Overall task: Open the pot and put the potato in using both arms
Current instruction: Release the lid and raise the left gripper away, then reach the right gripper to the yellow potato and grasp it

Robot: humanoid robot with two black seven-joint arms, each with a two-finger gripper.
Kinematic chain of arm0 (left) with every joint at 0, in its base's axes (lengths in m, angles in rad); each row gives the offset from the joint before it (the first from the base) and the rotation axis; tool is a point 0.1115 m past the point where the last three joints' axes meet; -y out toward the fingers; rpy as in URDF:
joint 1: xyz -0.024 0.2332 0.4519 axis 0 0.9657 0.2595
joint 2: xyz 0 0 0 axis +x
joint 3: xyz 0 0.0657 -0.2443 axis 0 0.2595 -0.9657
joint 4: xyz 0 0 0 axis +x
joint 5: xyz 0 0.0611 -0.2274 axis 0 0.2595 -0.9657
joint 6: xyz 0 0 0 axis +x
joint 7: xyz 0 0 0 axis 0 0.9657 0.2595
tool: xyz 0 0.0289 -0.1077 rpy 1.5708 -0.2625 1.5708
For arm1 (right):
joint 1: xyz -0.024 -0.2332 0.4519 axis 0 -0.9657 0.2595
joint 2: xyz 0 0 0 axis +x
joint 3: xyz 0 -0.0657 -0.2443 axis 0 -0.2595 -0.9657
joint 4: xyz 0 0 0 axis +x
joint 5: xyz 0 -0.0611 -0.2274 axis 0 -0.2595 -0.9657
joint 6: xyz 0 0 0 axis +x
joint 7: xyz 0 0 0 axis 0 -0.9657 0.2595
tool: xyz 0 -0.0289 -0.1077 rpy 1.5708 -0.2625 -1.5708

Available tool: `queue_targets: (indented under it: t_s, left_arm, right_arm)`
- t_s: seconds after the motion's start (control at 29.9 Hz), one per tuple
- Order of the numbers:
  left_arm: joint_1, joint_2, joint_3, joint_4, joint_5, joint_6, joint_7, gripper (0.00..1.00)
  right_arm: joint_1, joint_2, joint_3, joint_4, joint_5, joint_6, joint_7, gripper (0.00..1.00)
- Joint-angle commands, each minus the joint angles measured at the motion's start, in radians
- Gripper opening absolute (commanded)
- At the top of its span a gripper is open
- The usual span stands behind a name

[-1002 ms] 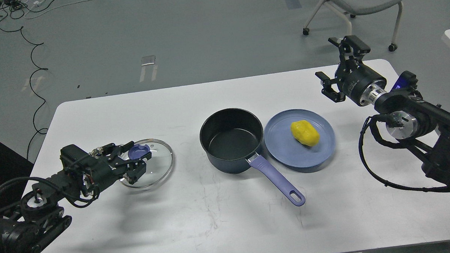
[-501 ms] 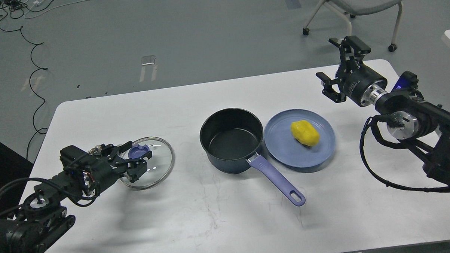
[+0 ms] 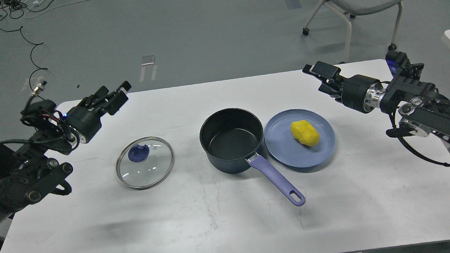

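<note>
The dark pot (image 3: 231, 139) stands open and empty at the table's middle, its purple handle (image 3: 277, 181) pointing to the front right. Its glass lid (image 3: 145, 163) with a purple knob (image 3: 138, 153) lies flat on the table to the pot's left. The yellow potato (image 3: 305, 133) lies on a blue plate (image 3: 285, 150) right of the pot. My left gripper (image 3: 116, 88) is open and empty, raised behind and left of the lid. My right gripper (image 3: 313, 78) is open and empty, above the table behind and right of the plate.
The white table (image 3: 228, 223) carries only the pot, lid and plate. A grey chair (image 3: 359, 2) stands on the floor behind the table's right end. Cables (image 3: 31, 54) lie on the floor at the far left.
My left gripper has let go of the lid's knob and lifted up and back to the left. My right gripper has turned about its wrist and dropped slightly toward the plate.
</note>
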Motion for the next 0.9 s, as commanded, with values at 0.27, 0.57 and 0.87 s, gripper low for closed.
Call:
queue_targets:
  t_s: [0.27, 0.57, 0.87]
  left_arm:
    - [-0.133, -0.011, -0.07, 0.015, -0.666, -0.366, 0.198, 0.98]
    - [-0.123, -0.084, -0.109, 0.008, -0.835, -0.501, 0.255, 0.98]
    - [-0.123, -0.189, -0.147, -0.009, -0.838, -0.509, 0.258, 0.98]
  right_arm:
    - [0.071, -0.019, -0.252, -0.007, -0.415, -0.005, 0.094, 0.99]
    - [0.066, 0.066, -0.358, -0.094, -0.426, -0.128, 0.096, 0.97]
    - [0.072, 0.122, -0.379, -0.125, -0.426, -0.168, 0.104, 0.76]
